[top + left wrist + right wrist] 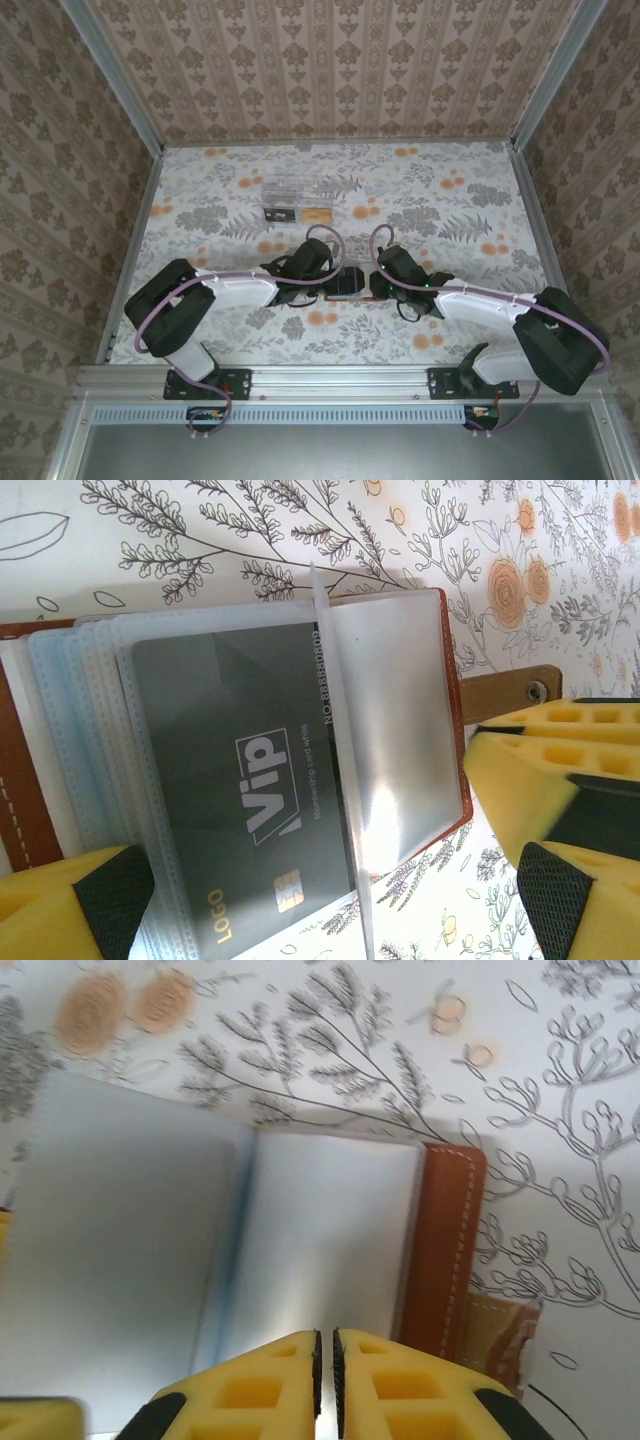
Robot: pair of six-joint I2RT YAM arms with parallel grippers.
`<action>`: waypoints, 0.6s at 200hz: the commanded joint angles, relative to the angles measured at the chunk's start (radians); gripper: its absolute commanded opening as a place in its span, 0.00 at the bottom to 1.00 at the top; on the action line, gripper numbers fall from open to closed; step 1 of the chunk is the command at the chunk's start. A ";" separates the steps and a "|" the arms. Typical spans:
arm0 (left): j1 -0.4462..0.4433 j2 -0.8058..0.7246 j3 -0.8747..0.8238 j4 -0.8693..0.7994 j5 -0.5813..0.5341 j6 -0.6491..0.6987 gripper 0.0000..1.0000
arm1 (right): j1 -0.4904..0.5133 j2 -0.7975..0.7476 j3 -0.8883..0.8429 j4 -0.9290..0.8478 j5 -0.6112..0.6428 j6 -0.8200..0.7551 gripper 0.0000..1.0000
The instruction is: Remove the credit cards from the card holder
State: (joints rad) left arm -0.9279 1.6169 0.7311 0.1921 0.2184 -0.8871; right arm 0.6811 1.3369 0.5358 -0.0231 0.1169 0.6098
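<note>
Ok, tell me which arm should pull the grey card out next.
Left. The left gripper is open and straddles the grey card, which lies face up in the open card holder. The right gripper is shut at the holder's edge, still moving, so it would have to reopen first.

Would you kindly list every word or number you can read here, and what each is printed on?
"ViP": large, on the grey card in the card holder.
"LOGO": gold, same card.
"Membership card white": small print beside "ViP", barely legible.
Number line along the card's edge: starts "NO.8888", the last digits unclear.
Labels in the clear box: too small to read.
</note>
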 commanded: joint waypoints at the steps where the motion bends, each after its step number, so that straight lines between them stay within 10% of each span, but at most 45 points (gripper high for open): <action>1: -0.005 0.024 0.004 -0.026 0.021 -0.012 0.99 | -0.011 0.038 -0.019 -0.050 0.074 0.051 0.15; 120: -0.016 0.073 0.019 0.036 0.077 -0.014 1.00 | -0.025 0.198 -0.037 0.118 -0.111 0.078 0.13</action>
State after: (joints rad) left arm -0.9279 1.6485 0.7429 0.2291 0.2268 -0.8898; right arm 0.6369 1.4731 0.5144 0.1329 0.1345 0.6628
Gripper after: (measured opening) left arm 0.998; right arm 0.131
